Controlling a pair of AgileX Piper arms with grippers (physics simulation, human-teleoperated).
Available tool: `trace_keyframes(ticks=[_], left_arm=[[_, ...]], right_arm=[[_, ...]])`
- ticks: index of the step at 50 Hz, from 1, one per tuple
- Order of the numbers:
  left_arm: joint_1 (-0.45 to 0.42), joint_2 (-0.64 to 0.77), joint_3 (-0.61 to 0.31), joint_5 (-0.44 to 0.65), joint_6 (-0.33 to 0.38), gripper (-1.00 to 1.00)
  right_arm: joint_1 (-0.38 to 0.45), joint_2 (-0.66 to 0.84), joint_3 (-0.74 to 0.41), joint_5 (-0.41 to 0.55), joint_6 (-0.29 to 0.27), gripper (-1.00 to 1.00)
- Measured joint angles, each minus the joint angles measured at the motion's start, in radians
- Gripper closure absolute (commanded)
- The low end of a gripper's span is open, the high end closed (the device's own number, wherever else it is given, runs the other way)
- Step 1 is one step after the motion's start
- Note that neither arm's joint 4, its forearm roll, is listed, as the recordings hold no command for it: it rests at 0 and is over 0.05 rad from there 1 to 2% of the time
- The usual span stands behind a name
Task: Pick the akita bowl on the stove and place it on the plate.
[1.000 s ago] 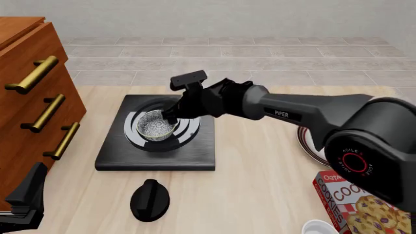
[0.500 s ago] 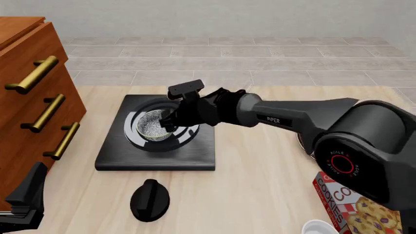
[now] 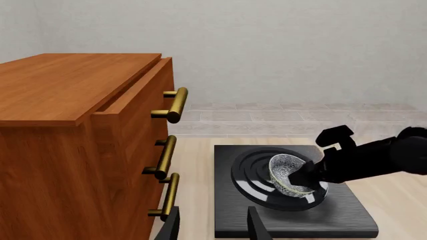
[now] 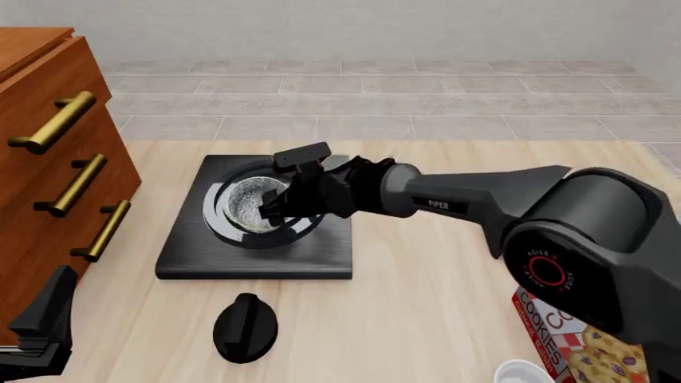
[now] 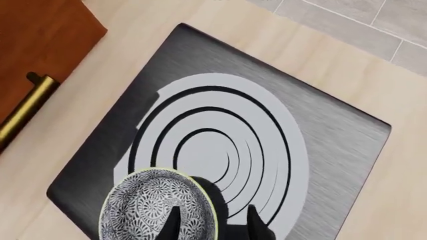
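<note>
The akita bowl (image 4: 251,204) rests on the burner rings of the black stove (image 4: 309,257), tipped so its mouth faces the dresser. In the left wrist view the bowl (image 3: 288,174) leans on its side on the stove (image 3: 333,220). My right gripper (image 4: 277,211) is open, low against the bowl's right rim. In the right wrist view its fingers (image 5: 175,226) straddle the edge of the bowl (image 5: 150,205), whose patterned inside shows above the stove (image 5: 333,135). My left gripper (image 3: 213,227) is open with nothing in it, far back at the table's near left corner. The plate is hidden behind my right arm.
A wooden dresser (image 4: 53,175) with brass handles stands left of the stove. A black round knob (image 4: 245,327) lies in front of the stove. A cookie box (image 4: 580,343) and a white cup (image 4: 524,373) sit at the near right.
My right gripper has come down and leftward onto the bowl's right rim. The bowl, upright before, now leans toward the dresser. The left arm has not moved.
</note>
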Motion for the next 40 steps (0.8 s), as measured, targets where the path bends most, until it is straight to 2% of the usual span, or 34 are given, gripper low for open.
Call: trace_keyframes(ticks=[16, 40], left_arm=[[0.000, 0.000, 0.000, 0.000, 0.000, -1.00], [0.000, 0.000, 0.000, 0.000, 0.000, -1.00]], right_arm=[[0.020, -0.051, 0.055, -0.050, 0.010, 1.00], [-0.005, -0.194, 0.230, -0.071, 0.013, 1.00]])
